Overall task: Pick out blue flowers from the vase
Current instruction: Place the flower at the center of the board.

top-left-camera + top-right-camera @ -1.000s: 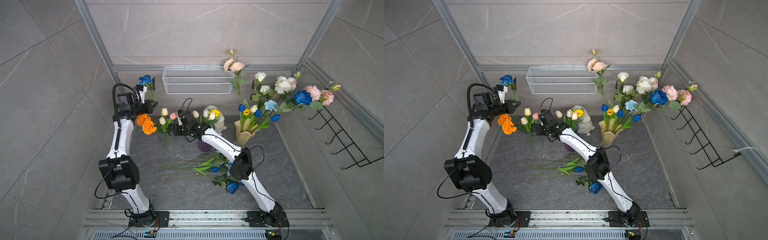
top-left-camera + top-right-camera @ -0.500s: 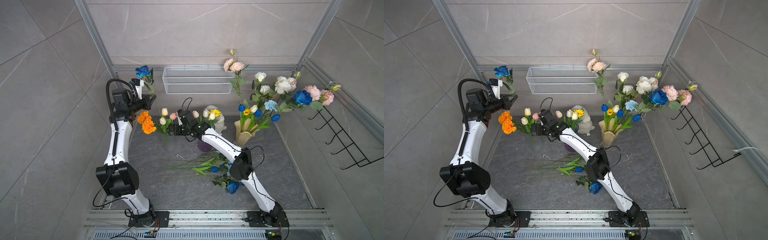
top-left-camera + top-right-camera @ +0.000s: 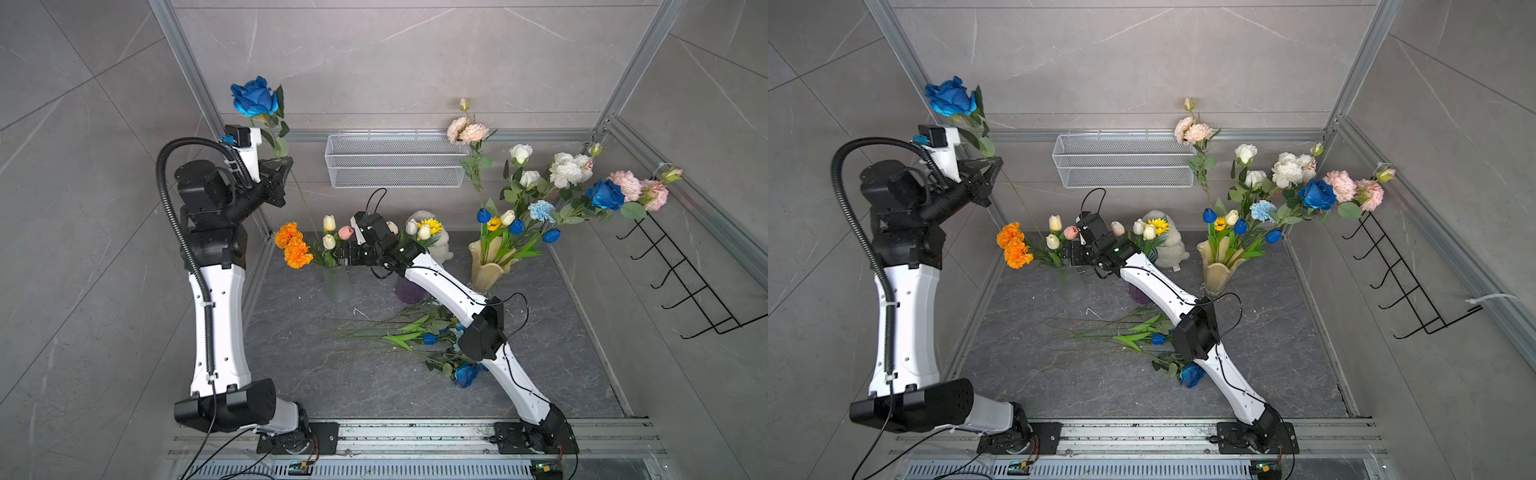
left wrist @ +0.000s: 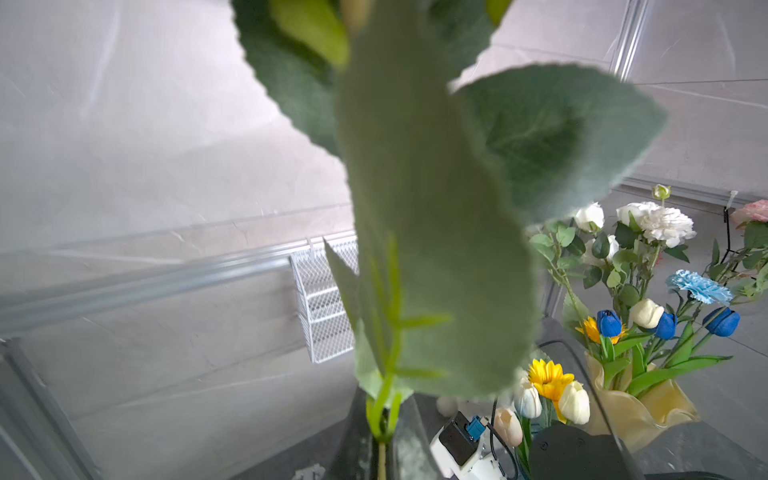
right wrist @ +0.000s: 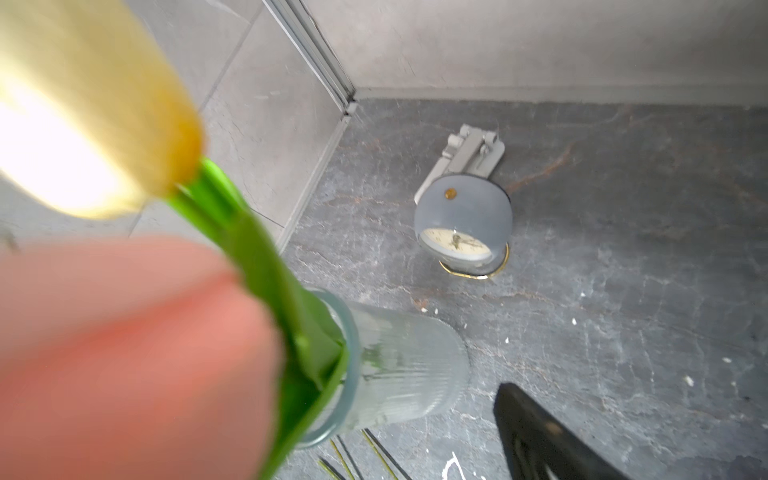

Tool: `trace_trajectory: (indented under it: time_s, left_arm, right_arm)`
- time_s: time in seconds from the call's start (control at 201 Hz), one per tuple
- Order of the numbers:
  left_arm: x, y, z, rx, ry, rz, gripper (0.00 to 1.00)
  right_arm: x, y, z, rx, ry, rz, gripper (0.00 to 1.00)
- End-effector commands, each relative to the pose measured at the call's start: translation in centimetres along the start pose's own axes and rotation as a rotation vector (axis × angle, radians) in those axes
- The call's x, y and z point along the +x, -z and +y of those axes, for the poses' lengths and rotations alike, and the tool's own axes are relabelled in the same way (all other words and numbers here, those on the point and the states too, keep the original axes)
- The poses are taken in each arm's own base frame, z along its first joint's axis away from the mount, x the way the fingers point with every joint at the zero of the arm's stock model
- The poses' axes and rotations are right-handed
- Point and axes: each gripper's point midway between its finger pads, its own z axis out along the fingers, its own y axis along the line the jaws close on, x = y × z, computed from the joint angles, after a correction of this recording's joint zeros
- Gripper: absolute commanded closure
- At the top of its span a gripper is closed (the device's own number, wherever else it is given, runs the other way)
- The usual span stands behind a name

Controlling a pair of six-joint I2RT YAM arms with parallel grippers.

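Observation:
A deep-blue rose (image 3: 254,97) (image 3: 951,99) is held high at the back left, with my left gripper (image 3: 286,165) (image 3: 995,164) shut on its green stem (image 4: 381,419). The thin stem slants down toward the clear glass vase (image 3: 338,284) (image 5: 407,365), and its lower end is lost among tulip leaves. My right gripper (image 3: 343,253) stands open at that vase's mouth, one black finger (image 5: 540,440) showing beside it. More blue flowers stand in the yellow vase (image 3: 488,266): a rose (image 3: 606,194), a pale carnation (image 3: 541,210) and tulip buds (image 3: 516,226). A blue rose (image 3: 466,374) and a tulip (image 3: 430,338) lie on the table.
Orange marigolds (image 3: 293,245) and cream and pink tulips fill the glass vase. A purple vase (image 3: 409,291) and a plush toy (image 3: 442,245) stand behind my right arm. A wire basket (image 3: 395,160) hangs on the back wall, a black hook rack (image 3: 681,270) on the right wall. A grey clock (image 5: 463,220) sits on the floor.
My left arm has lifted the blue rose upward and to the left, away from the glass vase. The right arm has stayed where it was.

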Motion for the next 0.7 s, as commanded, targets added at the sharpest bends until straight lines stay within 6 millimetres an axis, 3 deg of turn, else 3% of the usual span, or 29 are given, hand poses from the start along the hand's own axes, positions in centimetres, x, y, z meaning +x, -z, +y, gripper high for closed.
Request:
trace_trajectory:
  time_s: [0.0, 0.139, 0.224, 0.453, 0.563, 0.697]
  left_arm:
    - [-4.6, 3.4, -1.1, -0.092, -0.124, -0.089, 1.00]
    - [-5.5, 6.7, -1.6, -0.201, -0.183, -0.057, 1.00]
    - [-5.6, 8.7, -1.9, -0.266, -0.226, -0.034, 1.00]
    - [-5.4, 13.0, -2.3, -0.407, -0.351, 0.032, 1.00]
    - [-3.1, 14.0, -2.3, -0.423, -0.391, 0.137, 1.00]
    - [1.2, 15.3, -1.3, -0.468, -0.430, 0.297, 1.00]
  right_arm:
    - [-2.1, 3.0, 1.9, -0.023, 0.039, -0.043, 0.02]
    - [-3.6, 6.1, 3.0, -0.031, 0.055, -0.083, 0.01]
    - [-3.5, 7.4, 2.6, -0.012, 0.060, -0.100, 0.02]
    - [-6.9, 16.7, 3.1, 0.013, 0.109, -0.264, 0.01]
    - [-7.7, 20.5, 2.3, 0.023, 0.106, -0.307, 0.00]
    - [-8.2, 24.3, -0.6, 0.072, 0.079, -0.347, 0.00]
